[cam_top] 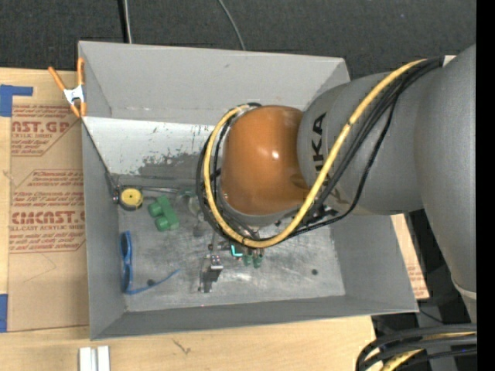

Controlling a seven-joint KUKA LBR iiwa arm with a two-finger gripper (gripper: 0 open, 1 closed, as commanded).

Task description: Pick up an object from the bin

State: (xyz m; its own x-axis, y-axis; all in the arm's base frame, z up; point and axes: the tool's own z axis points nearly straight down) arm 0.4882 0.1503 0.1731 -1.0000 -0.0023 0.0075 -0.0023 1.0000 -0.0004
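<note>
Thin blue plastic loop (126, 263) lies flat, well left of the claw (232, 256); small yellow round disc (130, 199) up-left of it; chunky green plastic block (162, 213) nearest, left and slightly above; likeliest pick; probably light, stiff, grip across flat sides; claw opening: can't tell, nothing seen held.

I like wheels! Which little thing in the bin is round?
The yellow one, far left. The green one beside it is blocky; the blue one below is long and curved.
</note>
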